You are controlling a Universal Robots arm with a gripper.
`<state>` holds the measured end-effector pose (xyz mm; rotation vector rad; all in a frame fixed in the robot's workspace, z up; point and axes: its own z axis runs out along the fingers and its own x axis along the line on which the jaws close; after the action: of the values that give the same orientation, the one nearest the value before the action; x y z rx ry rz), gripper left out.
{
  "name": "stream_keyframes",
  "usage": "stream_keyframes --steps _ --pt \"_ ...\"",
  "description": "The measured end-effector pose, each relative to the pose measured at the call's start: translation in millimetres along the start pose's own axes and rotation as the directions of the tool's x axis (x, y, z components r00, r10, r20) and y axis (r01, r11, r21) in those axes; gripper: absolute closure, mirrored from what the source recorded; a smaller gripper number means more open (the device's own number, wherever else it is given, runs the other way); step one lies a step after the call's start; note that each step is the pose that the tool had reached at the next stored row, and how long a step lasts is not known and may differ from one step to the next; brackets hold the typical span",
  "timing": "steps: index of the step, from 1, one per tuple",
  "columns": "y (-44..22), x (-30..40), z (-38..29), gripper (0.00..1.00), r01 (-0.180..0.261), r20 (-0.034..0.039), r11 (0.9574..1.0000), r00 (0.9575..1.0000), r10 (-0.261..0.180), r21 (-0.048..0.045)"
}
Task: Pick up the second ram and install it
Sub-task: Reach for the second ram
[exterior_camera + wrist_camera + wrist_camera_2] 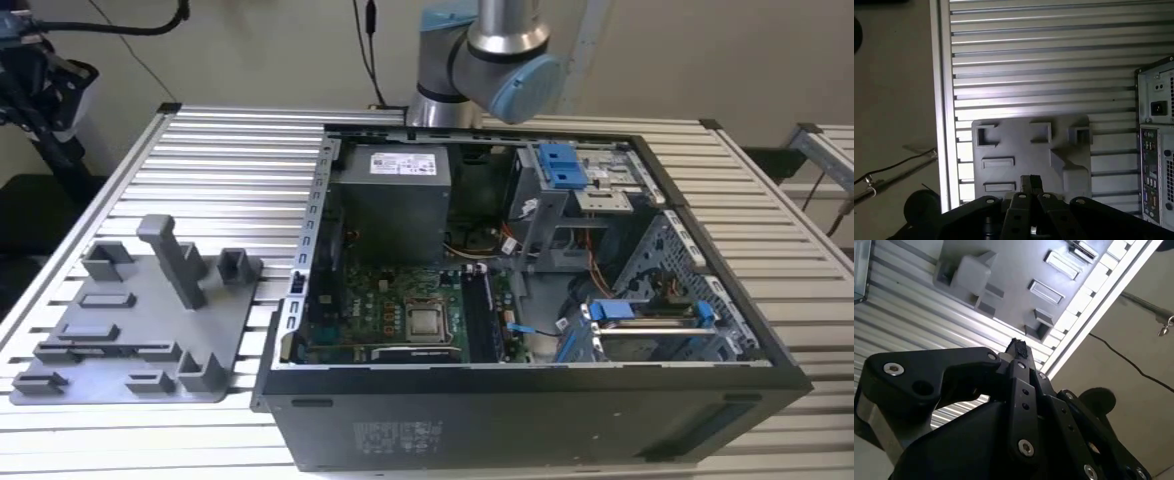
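In the exterior view the arm [487, 60] rises at 12 o'clock of the open computer case [534, 425] on the slatted worktop [227, 150]. The grey fixture tray [140, 315] lies at 9 o'clock of the case and carries a dark stick. The second ram [483, 312] still lies in its holder on the tray.

In the second wrist view the gripper [1018, 347] hangs over the tray, its fingers clenched together on nothing.

The first wrist view shows the same, with the case's rear panel [1156, 150] beside the tray.

Judged so, installation looks unfinished. What remains calls for picking the stick from the tray and installing it.
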<state>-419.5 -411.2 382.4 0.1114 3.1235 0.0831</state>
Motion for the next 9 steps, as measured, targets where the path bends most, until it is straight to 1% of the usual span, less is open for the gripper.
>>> stream_keyframes --steps 5,9 --pt "-14.4 1.6 1.2 0.89 0.0 0.0 1.0 1.0 0.0 0.0" --pt "-27.1 1.2 2.5 0.89 0.0 0.0 1.0 1.0 0.0 0.0"
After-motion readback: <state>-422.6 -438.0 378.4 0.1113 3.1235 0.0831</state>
